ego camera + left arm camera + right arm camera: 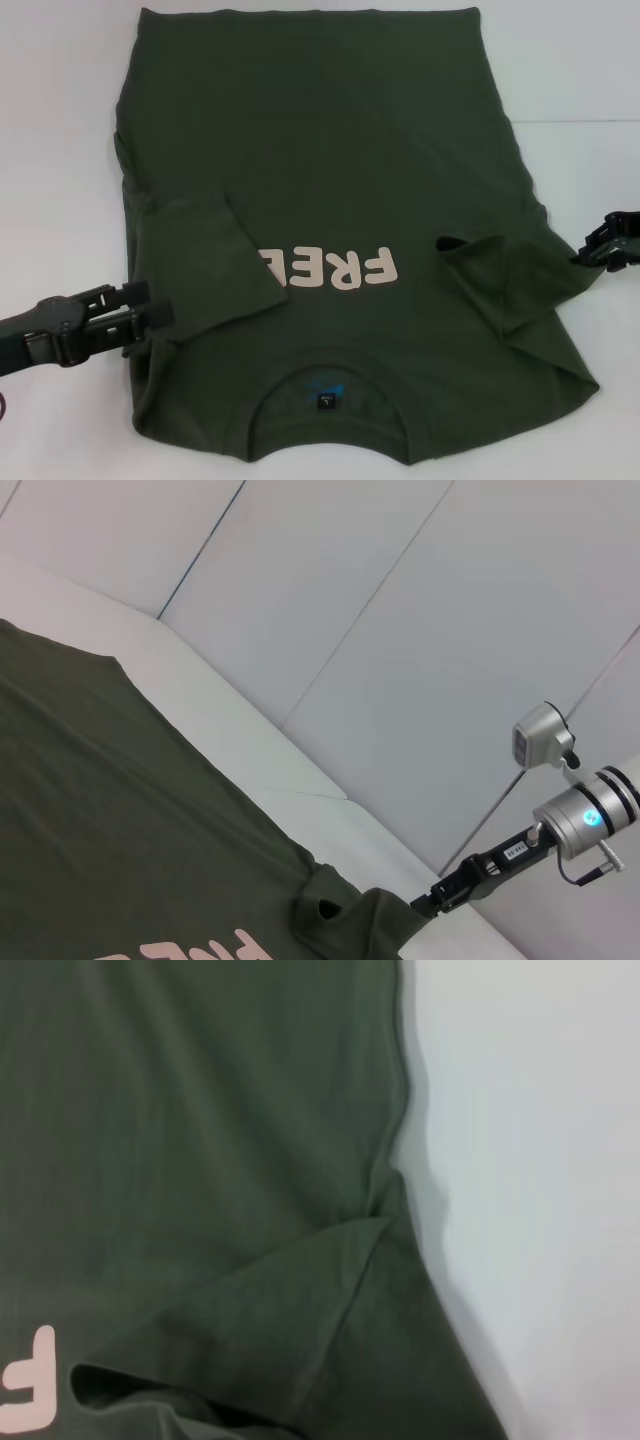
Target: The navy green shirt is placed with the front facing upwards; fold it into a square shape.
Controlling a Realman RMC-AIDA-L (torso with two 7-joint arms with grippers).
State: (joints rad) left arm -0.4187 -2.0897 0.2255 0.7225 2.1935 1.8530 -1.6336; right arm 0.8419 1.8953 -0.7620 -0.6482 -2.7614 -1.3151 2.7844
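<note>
White table (pixel 60 120) under navy green shirt (pixel 330 180), left sleeve folded inward.

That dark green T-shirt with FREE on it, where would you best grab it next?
Probably at the right sleeve's jutting fold of the dark olive-green cotton T-shirt, coming from the right side: the left sleeve already lies folded inward, but the right one still sticks out past the shirt's side.
</note>
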